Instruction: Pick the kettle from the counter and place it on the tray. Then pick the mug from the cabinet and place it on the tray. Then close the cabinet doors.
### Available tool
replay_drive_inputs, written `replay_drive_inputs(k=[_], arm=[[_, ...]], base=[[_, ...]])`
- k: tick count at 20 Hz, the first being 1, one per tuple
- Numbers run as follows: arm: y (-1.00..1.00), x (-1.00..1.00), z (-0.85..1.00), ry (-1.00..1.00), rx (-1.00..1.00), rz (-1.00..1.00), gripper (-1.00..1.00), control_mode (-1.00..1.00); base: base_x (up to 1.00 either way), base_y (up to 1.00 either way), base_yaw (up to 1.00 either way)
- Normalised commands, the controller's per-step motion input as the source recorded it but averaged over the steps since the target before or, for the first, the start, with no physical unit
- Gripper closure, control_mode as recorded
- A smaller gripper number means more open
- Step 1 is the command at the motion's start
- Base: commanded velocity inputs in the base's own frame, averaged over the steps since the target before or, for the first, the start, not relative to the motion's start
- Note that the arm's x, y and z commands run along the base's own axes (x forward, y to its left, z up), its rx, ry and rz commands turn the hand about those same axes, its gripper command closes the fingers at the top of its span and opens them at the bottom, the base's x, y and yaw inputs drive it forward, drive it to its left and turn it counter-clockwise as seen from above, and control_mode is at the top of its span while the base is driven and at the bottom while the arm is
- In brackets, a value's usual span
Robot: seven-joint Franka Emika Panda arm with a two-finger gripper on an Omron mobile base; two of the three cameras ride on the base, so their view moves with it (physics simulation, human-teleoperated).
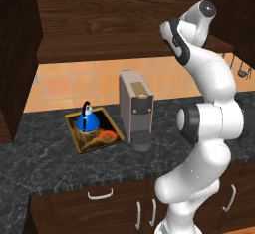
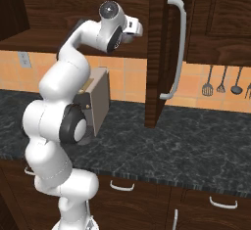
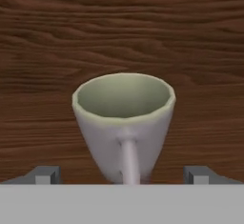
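Standing on the wood-grain cabinet point(image 3: 122, 23) shelf, a small beige-grey ceramic mug point(image 3: 123, 123) is seen in the hand view, flared towards its rim, with a smooth pale-green inside and a thin handle turned towards the camera. The gripper point(image 3: 122, 174) is spread wide, one dark fingertip to each side of the mug and clear of it, and nothing is held between them. Warm brown wood with flowing horizontal grain forms the backdrop behind the mug.

On the tabletop point(image 1: 45, 163), a dark grey-black speckled stone slab with a thick edge, a flat rectangular tray point(image 1: 94, 130) with a gold-tan rim is laid to the left of the coffee machine point(image 1: 136, 109). A bright blue dome-shaped kettle point(image 1: 87, 120) with a thin black arched handle is set on the rear part of the tray, and an orange blotch is shown on the tray's dark brown surface nearer the coffee machine. That machine is a tall grey box with a dark cylindrical part at its foot.

An open cabinet door point(image 2: 158, 53) of dark brown wood, carrying a long curved silver bar handle point(image 2: 175, 48), is seen to the right of the coffee machine in the right base view. Orange-tan tiles line the wall behind, and dark utensils point(image 2: 223, 81) hang there further right. Dark wood drawers point(image 1: 104, 205) with white handles are fitted below the tabletop.
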Motion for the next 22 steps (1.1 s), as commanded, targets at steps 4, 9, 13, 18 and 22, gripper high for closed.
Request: replay_drive_inputs(k=[4,9,13,18,22], arm=[[-0.05,0.32,0.0,0.02,0.0,0.0,-1.0,-1.0],[-0.08,0.11,0.0,0.0,0.0,0.0,1.0,-1.0],[-0.07,0.0,0.0,0.0,0.0,0.0,1.0,-1.0],[0.0,0.0,0.0,0.0,0.0,0.0,1.0,-1.0],[0.0,-0.01,0.0,-0.03,0.01,0.0,1.0,-1.0]], base=[[0.0,0.0,0.0],[0.0,0.0,0.0],[0.0,0.0,0.0],[0.0,0.0,0.0],[0.0,0.0,0.0]])
